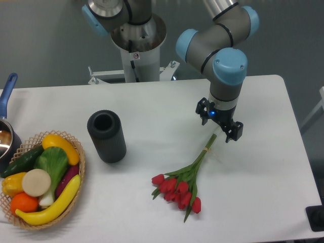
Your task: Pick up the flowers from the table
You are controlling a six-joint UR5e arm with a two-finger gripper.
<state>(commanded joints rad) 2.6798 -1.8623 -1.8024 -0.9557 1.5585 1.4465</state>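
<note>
A small bunch of red tulip buds on long green stems and leaves, the flowers (pixel 179 185), lies flat on the large white rectangular table (pixel 263 152) with rounded corners, right of centre; the buds point toward the near edge and the bound stem ends point up and to the right. The black two-finger gripper (pixel 220 123) of the grey arm with pale blue joint caps (pixel 223 50) hangs well above the stem tips, not touching them, and the jaws appear parted, with nothing held between them. Well to the left of the bunch stands a black cylinder (pixel 106 135) with its hollow end facing up. At the near left corner stands a woven wicker basket (pixel 80 167) filled with produce, including a yellow banana (pixel 50 205), an orange (pixel 23 202) and a green leafy vegetable (pixel 51 163). A dark pot with a blue handle (pixel 7 96) is cut off by the left edge.
</note>
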